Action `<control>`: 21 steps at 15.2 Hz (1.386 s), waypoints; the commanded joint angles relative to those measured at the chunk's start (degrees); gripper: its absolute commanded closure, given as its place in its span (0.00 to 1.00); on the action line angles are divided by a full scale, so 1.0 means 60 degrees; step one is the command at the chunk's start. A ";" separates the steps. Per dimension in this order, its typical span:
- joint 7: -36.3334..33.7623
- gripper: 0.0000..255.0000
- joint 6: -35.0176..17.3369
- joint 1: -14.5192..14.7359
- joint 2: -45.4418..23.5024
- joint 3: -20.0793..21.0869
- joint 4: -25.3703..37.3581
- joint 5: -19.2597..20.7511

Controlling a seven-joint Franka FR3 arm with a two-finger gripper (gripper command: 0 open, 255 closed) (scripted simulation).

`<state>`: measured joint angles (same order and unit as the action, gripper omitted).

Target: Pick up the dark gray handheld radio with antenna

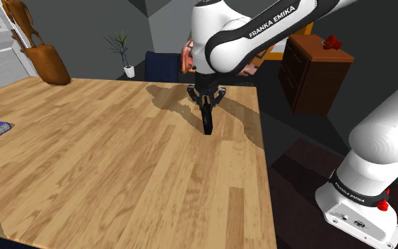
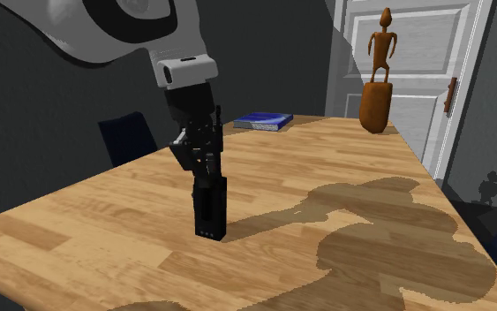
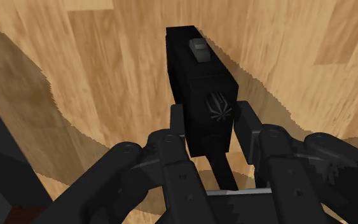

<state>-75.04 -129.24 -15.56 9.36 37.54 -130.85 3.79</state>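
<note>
The dark handheld radio (image 2: 209,205) stands upright on the wooden table (image 2: 343,238), its lower end at or just above the surface; I cannot tell which. My black gripper (image 2: 199,155) comes down from above and is shut on the radio's upper part. In the wrist view the fingers (image 3: 178,122) press both sides of the radio (image 3: 199,79), with my gripper (image 3: 210,127) centred on it, and its thin antenna runs back between them. In the shoulder view the radio (image 1: 207,122) hangs below my gripper (image 1: 206,99) near the table's (image 1: 105,170) far right part.
A blue book (image 2: 262,121) lies at a far table edge. A brown wooden figure (image 2: 378,79) stands at a corner before a white door (image 2: 414,53). A navy chair (image 2: 131,137), a potted plant (image 1: 124,53) and a wooden cabinet (image 1: 314,74) stand off the table.
</note>
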 commanded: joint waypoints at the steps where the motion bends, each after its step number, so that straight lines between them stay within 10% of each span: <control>1: -0.0004 1.00 -0.0007 -0.0002 -0.0013 0.0002 -0.0008 0.0004; 21: 0.0629 1.00 0.1929 0.0102 0.0783 -0.0330 0.1293 -0.0575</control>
<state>-71.48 -118.51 -14.93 13.87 35.70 -123.78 0.44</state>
